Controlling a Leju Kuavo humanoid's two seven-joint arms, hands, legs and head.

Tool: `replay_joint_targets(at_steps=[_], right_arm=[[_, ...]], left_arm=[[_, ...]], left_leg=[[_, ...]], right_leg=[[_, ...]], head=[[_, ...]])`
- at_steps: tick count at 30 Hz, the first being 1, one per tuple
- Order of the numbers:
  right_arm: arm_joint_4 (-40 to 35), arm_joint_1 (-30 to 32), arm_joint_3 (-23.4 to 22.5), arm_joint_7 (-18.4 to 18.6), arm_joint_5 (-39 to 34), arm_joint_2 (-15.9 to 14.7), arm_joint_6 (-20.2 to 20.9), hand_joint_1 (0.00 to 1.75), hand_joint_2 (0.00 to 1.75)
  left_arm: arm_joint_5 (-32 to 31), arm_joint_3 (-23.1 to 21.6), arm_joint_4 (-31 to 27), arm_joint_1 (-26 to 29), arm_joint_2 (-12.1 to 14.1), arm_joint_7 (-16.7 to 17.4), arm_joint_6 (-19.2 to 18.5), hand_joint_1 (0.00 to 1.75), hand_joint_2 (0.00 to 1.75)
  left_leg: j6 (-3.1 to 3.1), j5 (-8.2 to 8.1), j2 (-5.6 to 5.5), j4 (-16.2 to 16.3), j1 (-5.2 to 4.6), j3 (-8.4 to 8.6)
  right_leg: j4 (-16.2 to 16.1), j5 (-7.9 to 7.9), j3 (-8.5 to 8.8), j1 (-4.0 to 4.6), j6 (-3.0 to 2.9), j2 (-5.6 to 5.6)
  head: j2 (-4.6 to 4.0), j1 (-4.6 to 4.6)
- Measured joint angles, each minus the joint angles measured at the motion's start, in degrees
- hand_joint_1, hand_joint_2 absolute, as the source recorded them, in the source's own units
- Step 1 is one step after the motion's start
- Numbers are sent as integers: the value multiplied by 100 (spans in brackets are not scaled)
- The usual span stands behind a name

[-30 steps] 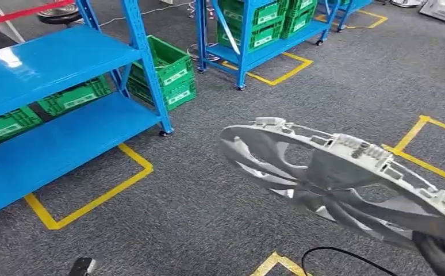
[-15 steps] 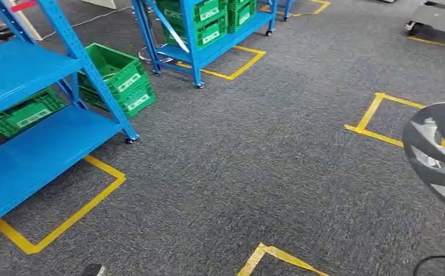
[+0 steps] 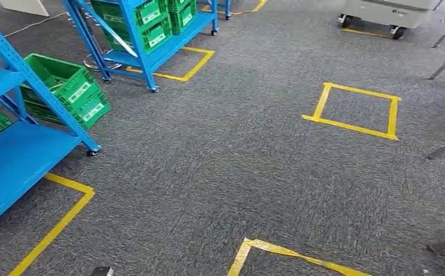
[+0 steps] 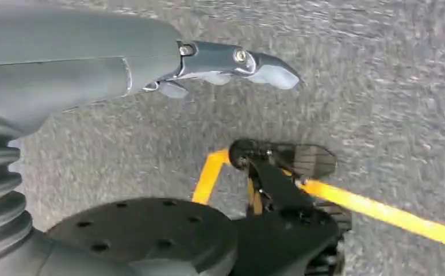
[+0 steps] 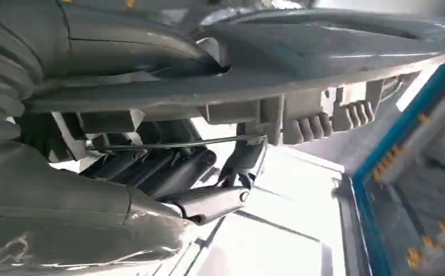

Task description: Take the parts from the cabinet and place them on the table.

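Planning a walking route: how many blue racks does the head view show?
2: the near rack at the left edge, the far rack behind it. Blue legs at the top edge may belong to a third.

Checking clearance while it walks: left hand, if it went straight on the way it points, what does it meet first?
Probably only the grey carpet: nothing lies between the left hand and the floor in the left wrist view, though depth is unclear.

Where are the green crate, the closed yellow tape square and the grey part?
Green crate (image 3: 73, 92), head view, its front wall.
Tape square (image 3: 349, 127), head view, its near side.
Grey part (image 5: 335, 52), right wrist view, its broad curved face.
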Motion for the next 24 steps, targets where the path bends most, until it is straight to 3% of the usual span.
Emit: replay_joint_targets(at_steps=[2,3,4,5,6,7,8,9,10,13,14,15,16,17,19,20,21,23,24], right_arm=[[40,-66,15,167,-589,26,-187,175,175],[85,-58,24,341,-1046,31,-226,175,175],[125,-54,39,420,-1312,31,-243,175,175],[166,-61,70,457,-1489,31,-259,175,175],[195,-64,85,455,-1558,29,-274,175,175],[210,-59,105,431,-1565,29,-287,175,175],[225,-61,131,396,-1562,29,-300,175,175],[269,-70,170,333,-1539,35,-321,175,175],[271,-73,190,284,-1490,37,-348,175,175],[271,-47,212,-31,-1101,68,-475,175,175],[265,-24,212,-213,-893,90,-538,175,175],[254,-14,210,-379,-703,122,-617,175,175],[254,-28,197,-549,-510,158,-698,175,175],[254,-43,197,-688,-342,215,-746,175,175],[275,-42,184,-824,-128,291,-860,175,175],[299,-41,181,-891,13,323,-907,175,175],[321,-41,181,-948,103,350,-938,175,175],[370,-43,181,-1027,191,407,-976,175,175],[391,-44,181,-1038,203,422,-982,175,175]], left_arm=[[2,2,0,10,2,57,28,0,175],[2,2,0,10,11,70,39,0,175],[2,2,0,10,17,83,57,0,175],[0,2,0,8,24,85,66,0,175],[-24,2,0,4,31,85,66,0,175],[-41,2,0,0,37,83,66,0,175],[-61,2,-2,-5,52,70,66,0,175],[-79,2,-9,-7,109,49,70,0,175],[-81,2,-9,-13,98,29,70,0,175],[40,9,-9,-30,105,-28,72,0,175],[109,22,-9,-34,99,-46,44,0,175],[157,31,-9,-40,96,-50,35,0,175],[201,50,-9,-36,90,-59,37,0,175],[234,72,-9,-30,87,-59,52,0,175],[262,98,-9,-21,68,-59,70,0,175],[277,118,-9,-12,59,-59,81,0,175],[297,140,-9,-9,55,-59,92,0,175],[323,166,-9,-15,52,-59,98,0,175],[323,175,-9,-16,52,-59,98,0,175]], left_leg=[[13,-10,167,0,-13,9],[10,-17,247,1,-12,11],[0,-27,327,2,-10,26],[-26,-45,399,3,-7,47],[-55,-68,470,3,1,80],[-89,-102,536,8,9,120],[-141,-136,590,28,-20,161],[-184,-177,619,38,-51,157],[-203,-189,637,50,-52,163],[-259,-166,739,18,-35,194],[-315,-192,785,20,-8,192],[-343,-285,550,95,16,156],[-330,-499,316,386,16,22],[-311,-747,201,865,4,-205],[-273,-1079,151,1790,-18,-692],[-240,-1050,147,1938,-25,-803],[-194,-869,139,1818,-43,-785],[-94,-283,60,975,-98,-448],[-43,-34,-145,484,-123,-227]], right_leg=[[913,-413,-429,-37,55,-149],[1287,-522,-600,-56,84,-168],[1319,-463,-617,-80,107,-175],[1102,-299,-484,-110,133,-190],[622,-55,-209,-138,157,-238],[74,166,114,-168,192,-351],[-362,195,343,-185,251,-587],[-362,172,384,-156,183,-598],[-360,178,375,-148,99,-525],[-320,157,295,-104,-23,-399],[-339,175,292,-99,-89,-334],[-350,191,289,-108,-134,-285],[-359,204,285,-104,-167,-236],[-362,212,274,-97,-192,-181],[-361,215,253,-63,-213,-36],[-361,218,253,-45,-226,37],[-361,220,256,-31,-230,130],[-361,223,269,-24,-233,307],[-363,229,272,-36,-226,377]], head=[[0,-9],[0,0],[0,0],[0,-4],[0,-4],[0,-4],[0,-4],[0,-2],[0,-28],[0,-41],[0,-37],[0,-41],[0,-55],[0,-52],[0,-57],[0,-55],[0,-55],[0,-55],[0,-59]])
